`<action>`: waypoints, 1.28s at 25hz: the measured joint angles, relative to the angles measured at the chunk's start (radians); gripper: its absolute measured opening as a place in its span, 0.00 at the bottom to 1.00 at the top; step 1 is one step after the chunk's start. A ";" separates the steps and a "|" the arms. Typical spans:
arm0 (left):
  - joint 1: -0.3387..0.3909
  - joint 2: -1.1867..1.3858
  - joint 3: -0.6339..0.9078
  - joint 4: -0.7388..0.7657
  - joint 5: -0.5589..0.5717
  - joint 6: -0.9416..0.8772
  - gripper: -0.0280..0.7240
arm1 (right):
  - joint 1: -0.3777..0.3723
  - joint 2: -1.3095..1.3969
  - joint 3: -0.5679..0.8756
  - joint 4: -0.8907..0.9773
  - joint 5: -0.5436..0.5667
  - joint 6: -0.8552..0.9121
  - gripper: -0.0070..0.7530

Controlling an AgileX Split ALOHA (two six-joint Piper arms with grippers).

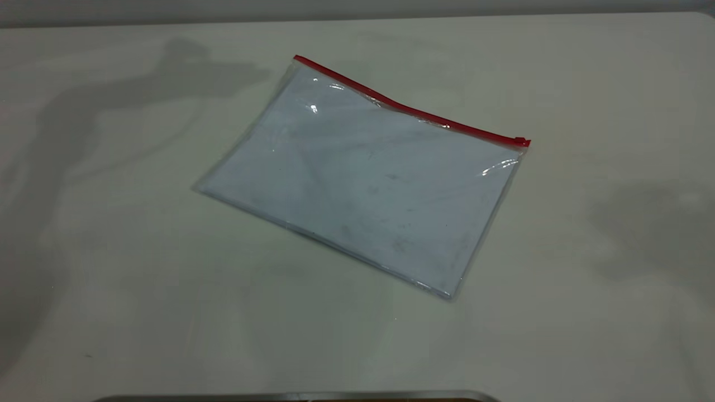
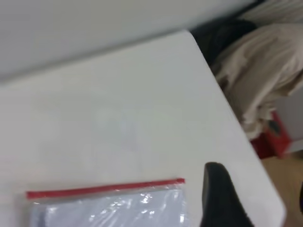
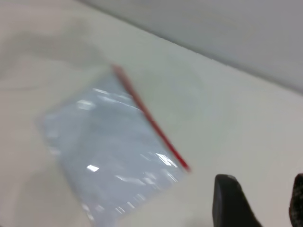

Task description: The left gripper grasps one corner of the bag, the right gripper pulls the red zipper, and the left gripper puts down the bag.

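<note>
So the bag (image 1: 363,178) lies flat on the table (image 1: 111,279), untouched. Its red zipper (image 1: 410,109) runs along the far edge, slider at the right end. My left gripper (image 2: 255,203) hangs open high above the table; my right gripper (image 3: 258,203), part open, hovers higher still.

The bag (image 1: 363,184) lay flat on the table, turned at an angle, nothing touching it. It was a clear rectangular pouch with a bluish-white sheen, pretty scuffed, with a few glare spots near the top. The red zipper (image 1: 413,110) ran along its far long edge, dipping a bit in the middle, and the little slider tab (image 1: 520,140) sat right at the right-hand end. The corner (image 1: 297,58) at the other end was at upper left.
</note>
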 joint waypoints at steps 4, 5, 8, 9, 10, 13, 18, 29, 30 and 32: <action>-0.035 -0.167 0.000 0.199 0.001 -0.089 0.65 | 0.000 -0.179 0.217 -0.179 0.000 0.133 0.46; -0.051 -0.204 0.000 0.259 0.001 -0.109 0.65 | 0.000 -0.231 0.285 -0.209 0.000 0.145 0.46; -0.112 -0.334 0.000 0.441 0.001 -0.168 0.65 | 0.000 -0.373 0.484 -0.271 0.000 0.164 0.46; -0.137 -0.369 0.007 0.503 0.001 -0.192 0.65 | 0.000 -0.420 0.555 -0.286 0.000 0.176 0.46; -0.163 -0.412 0.021 0.550 0.001 -0.212 0.65 | 0.000 -0.466 0.614 -0.295 0.000 0.195 0.46; -0.241 -0.528 0.116 0.672 0.001 -0.244 0.65 | 0.000 -0.589 0.808 -0.313 0.000 0.246 0.46; -0.366 -0.712 0.420 0.786 0.001 -0.272 0.65 | 0.000 -0.764 1.063 -0.305 -0.028 0.276 0.46; -0.497 -1.068 1.240 0.833 0.001 -0.498 0.66 | 0.052 -0.879 1.155 -0.300 -0.120 0.317 0.46; -0.500 -1.094 1.312 0.843 0.001 -0.518 0.66 | 0.064 -0.879 1.156 -0.302 -0.121 0.320 0.46; -0.501 -1.156 1.428 0.882 0.001 -0.544 0.66 | 0.087 -0.879 1.158 -0.302 -0.122 0.323 0.46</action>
